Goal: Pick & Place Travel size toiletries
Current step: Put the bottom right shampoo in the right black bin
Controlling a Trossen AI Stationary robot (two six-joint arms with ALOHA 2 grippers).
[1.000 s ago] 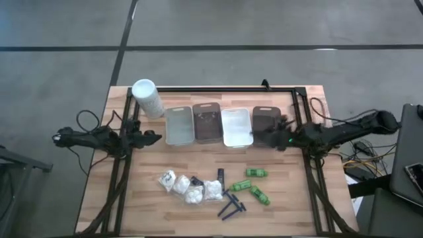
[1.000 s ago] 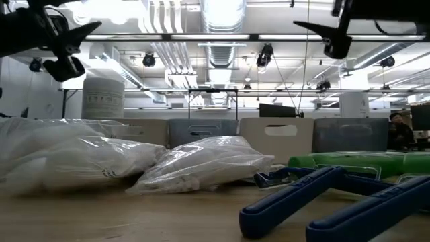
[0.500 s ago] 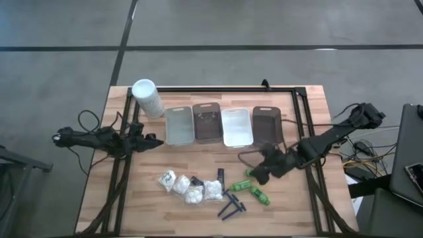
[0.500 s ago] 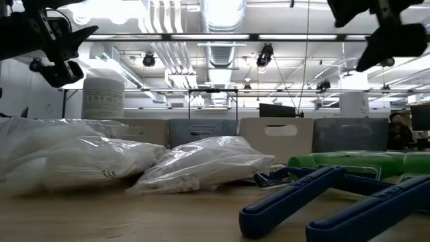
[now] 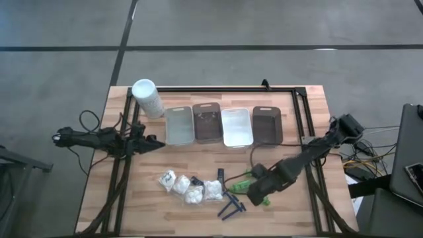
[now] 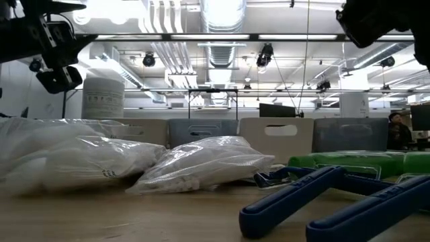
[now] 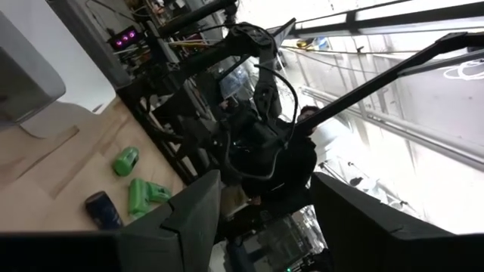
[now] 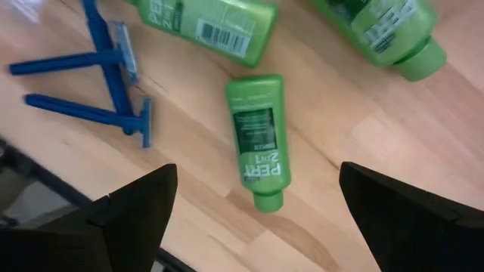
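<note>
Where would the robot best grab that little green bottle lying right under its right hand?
Probably across the flat body of the green bottle, at its label, coming straight down. It lies flat on the table, apart from the other bottles, and the right gripper, fingers open, hangs above with room on both sides.

right gripper point(image 5: 259, 193) reached low toward surface centre, fingers point(image 8: 128, 219) spread wide; left gripper point(image 5: 151, 143) waiting at left edge, open

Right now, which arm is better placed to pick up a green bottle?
Right. Its gripper hangs open above the green bottles; the left gripper waits at the table's far left.
</note>
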